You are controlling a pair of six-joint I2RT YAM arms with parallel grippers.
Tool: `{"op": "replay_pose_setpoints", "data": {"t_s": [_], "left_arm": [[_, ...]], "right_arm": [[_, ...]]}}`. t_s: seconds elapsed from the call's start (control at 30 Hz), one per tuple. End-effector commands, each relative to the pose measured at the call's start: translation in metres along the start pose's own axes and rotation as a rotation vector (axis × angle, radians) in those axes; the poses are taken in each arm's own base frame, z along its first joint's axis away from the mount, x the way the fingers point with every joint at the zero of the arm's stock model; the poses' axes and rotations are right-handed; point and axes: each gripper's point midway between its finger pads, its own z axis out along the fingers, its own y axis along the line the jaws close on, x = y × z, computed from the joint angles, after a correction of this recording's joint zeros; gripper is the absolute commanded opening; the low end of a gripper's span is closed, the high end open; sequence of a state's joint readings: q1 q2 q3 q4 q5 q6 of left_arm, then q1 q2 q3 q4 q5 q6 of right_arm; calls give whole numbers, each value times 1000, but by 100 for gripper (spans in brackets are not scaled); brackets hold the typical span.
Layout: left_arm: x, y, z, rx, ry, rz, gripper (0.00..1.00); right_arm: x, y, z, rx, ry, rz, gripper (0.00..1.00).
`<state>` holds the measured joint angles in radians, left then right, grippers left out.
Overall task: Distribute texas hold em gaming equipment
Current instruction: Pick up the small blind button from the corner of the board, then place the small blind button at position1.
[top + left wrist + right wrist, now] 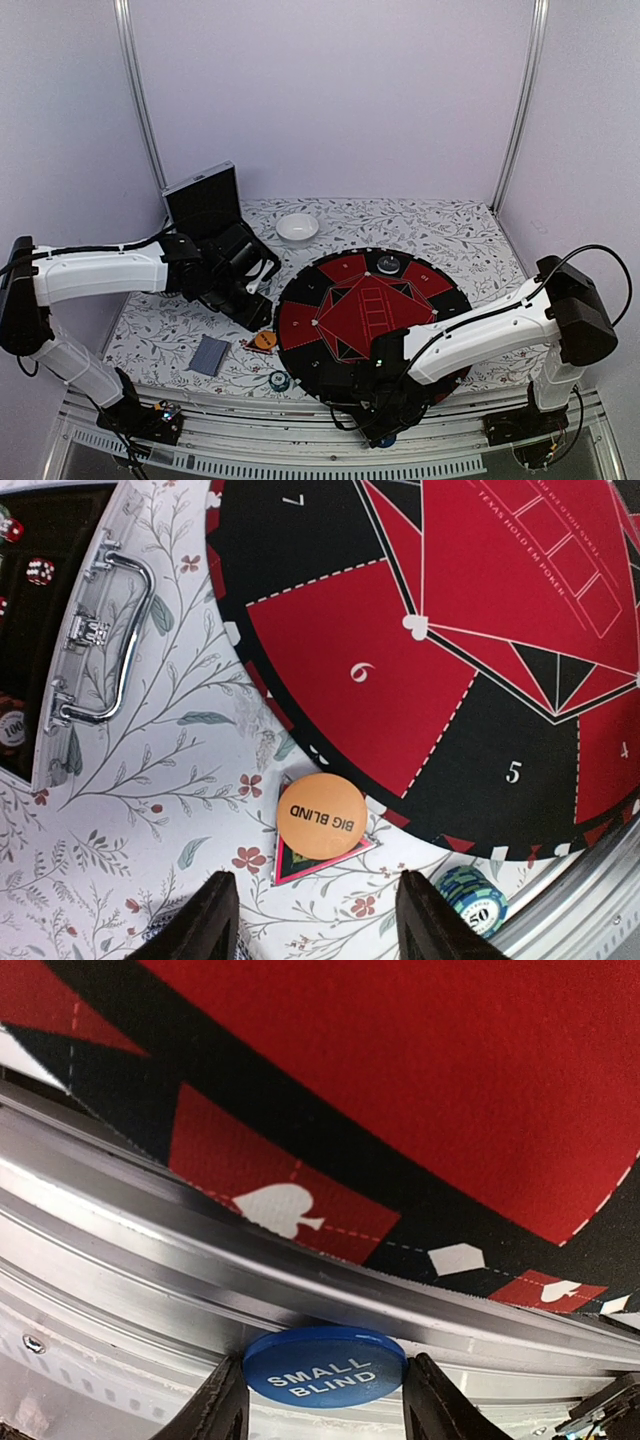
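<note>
While the right gripper [322,1400] is pinching the blue button disc [325,1368] by its rim, the left gripper [315,890] is hovering with jaws spread and empty.
That disc is resting on the near rail [200,1260] beside the felt mat [450,1080]; the orange button disc [322,815] is lying left of the mat, ahead of the left jaws. Both are likely behaving as light, stiff, slick plastic, best taken across the rim.

Case [205,200] back-left of mat [345,268]; cards [210,355], big-blind disc [264,340] left of it; small-blind disc [325,1365] seemingly before near edge.
</note>
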<state>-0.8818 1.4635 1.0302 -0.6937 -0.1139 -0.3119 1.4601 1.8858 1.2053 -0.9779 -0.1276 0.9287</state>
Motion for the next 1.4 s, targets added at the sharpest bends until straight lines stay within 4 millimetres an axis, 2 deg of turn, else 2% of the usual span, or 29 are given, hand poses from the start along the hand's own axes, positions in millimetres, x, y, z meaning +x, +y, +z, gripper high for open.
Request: {"op": "replay_pose_setpoints", "data": {"t_s": [0.0, 0.23, 0.47, 0.63, 0.7, 0.8, 0.97, 1.1, 1.23, 1.37], "left_arm": [[2, -1, -5, 4, -20, 5, 56], [3, -1, -5, 2, -18, 2, 56], [3, -1, -4, -1, -16, 3, 56], [1, 0, -3, -8, -19, 9, 56], [1, 0, -2, -9, -16, 10, 57], [2, 1, -2, -11, -15, 12, 56], [2, 2, -4, -16, -19, 19, 57], [1, 7, -6, -31, -28, 20, 57], [-4, 12, -6, -38, -29, 16, 57], [-6, 20, -4, -51, -27, 15, 57]], "right_arm": [[11, -13, 19, 78, 39, 18, 48], [4, -23, 11, 134, 0, 8, 41], [-13, -32, -15, 65, -88, 67, 38], [-21, -40, -21, 58, -109, 77, 37], [-25, -46, -22, 66, -116, 82, 37], [-40, -60, -31, 72, -154, 104, 37], [-90, -105, -57, 54, -271, 182, 37], [-128, -157, -71, 34, -344, 267, 37], [-149, -204, -77, 5, -370, 319, 36], [-153, -249, -73, 8, -353, 376, 36]]}}
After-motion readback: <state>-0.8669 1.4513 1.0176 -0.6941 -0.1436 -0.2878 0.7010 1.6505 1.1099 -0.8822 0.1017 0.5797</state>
